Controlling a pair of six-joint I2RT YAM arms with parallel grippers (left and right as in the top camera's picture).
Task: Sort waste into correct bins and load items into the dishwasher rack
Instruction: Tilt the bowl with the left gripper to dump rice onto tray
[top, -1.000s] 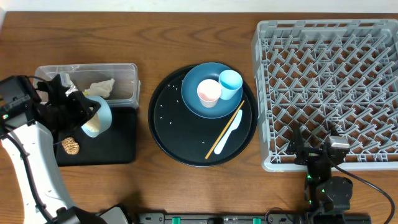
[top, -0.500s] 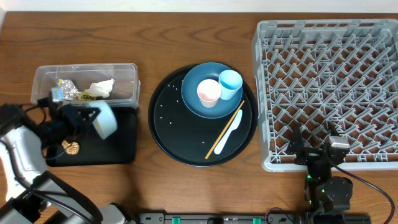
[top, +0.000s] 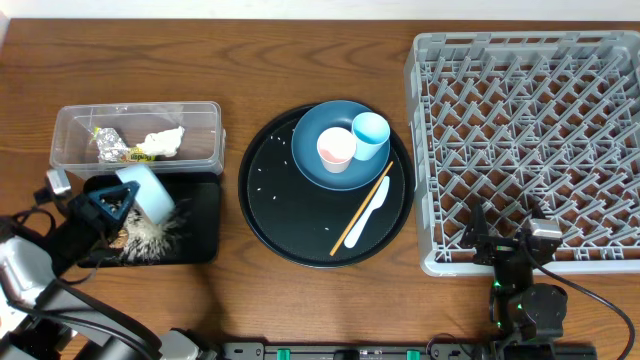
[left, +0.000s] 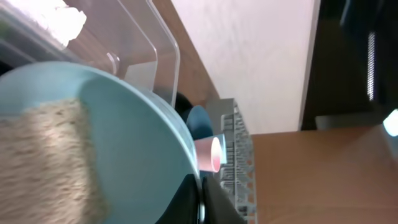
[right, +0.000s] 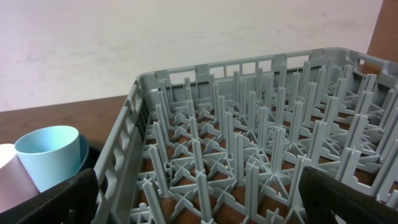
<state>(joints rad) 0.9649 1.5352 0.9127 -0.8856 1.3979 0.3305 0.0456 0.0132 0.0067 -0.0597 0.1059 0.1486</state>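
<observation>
Well, the left gripper (top: 108, 203) is clamped on the rim of the pale bowl (top: 148, 190) over the left side of the table. It holds the bowl tipped hard over, with the mouth facing down and toward the near edge. Directly under that mouth is the flat black tray (top: 203, 238), and a spread of white rice (top: 152, 236) lies on it. The left wrist view shows a clump clinging to the bowl's inner wall, so I'd judge the emptying isn't quite finished.

Just behind the tray stands the clear tub (top: 216, 135), with the snack wrapper (top: 108, 146) and the tissue (top: 165, 139) inside. The bowl's raised rim comes close to the tub's front wall.

What the next move hangs on is where the bowl belongs. The dishwasher rack (top: 428, 200) lies well away to that gripper's right. Between them sits the round black tray (top: 268, 215), which carries the blue dish (top: 312, 122), both cups, the chopstick and the knife. Once the bowl is empty, the left arm would need a long sideways carry over all of that, kept high enough to miss the cups.

The right gripper (top: 507, 240) sits at the rack's near edge, fingers spread wide and holding nothing. It is far nearer the rack, but well apart from the bowl.
</observation>
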